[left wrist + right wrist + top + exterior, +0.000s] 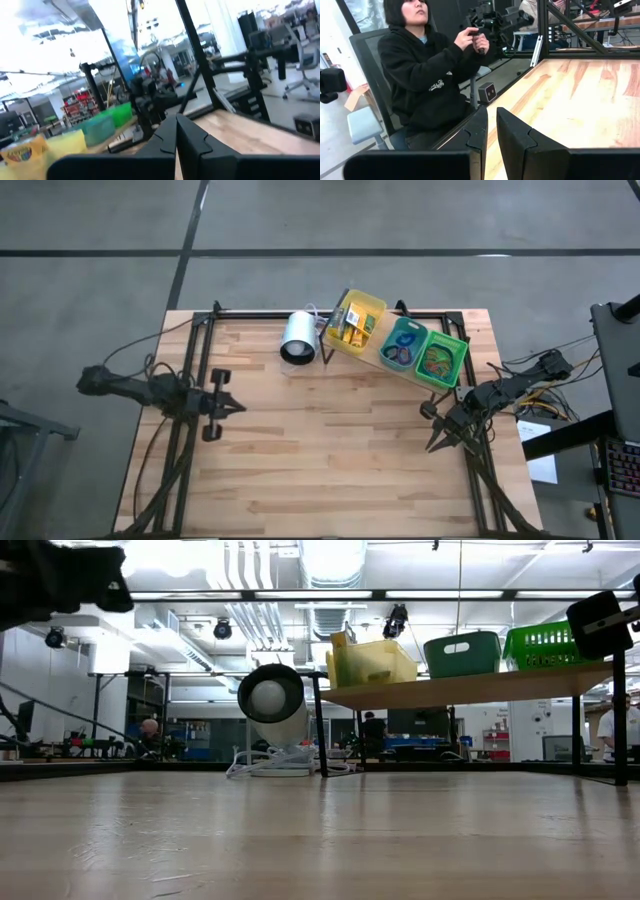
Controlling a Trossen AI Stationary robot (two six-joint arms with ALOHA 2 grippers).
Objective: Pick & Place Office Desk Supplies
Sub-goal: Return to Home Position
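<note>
Just beyond right end effector (pixel 441 442), on shelf (pixel 480 690): office supplies (pixel 350 328), sorted into yellow bin (pixel 370 662), teal bin (pixel 462 653), green bin (pixel 545 643). Right end effector empty, narrowly parted; left end effector (pixel 230 406) clenched, empty, above tabletop (pixel 320 470). Homing advice: withdraw both slowly, clear of shelf legs.

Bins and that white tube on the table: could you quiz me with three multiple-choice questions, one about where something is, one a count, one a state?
1. Where do the bins stand?
A) on the floor B) on the wooden shelf C) in a gripper
2. How many bins are there?
A) two B) three C) five
3. How is the white cylinder placed?
A) upright B) hanging C) tilted, held up on a base

Answers:
1 B: the low view shows them in a row on the board.
2 B: yellow bin, teal bin, green bin.
3 C: its round end faces the low camera; the left gripper and right gripper are well apart from it.
</note>
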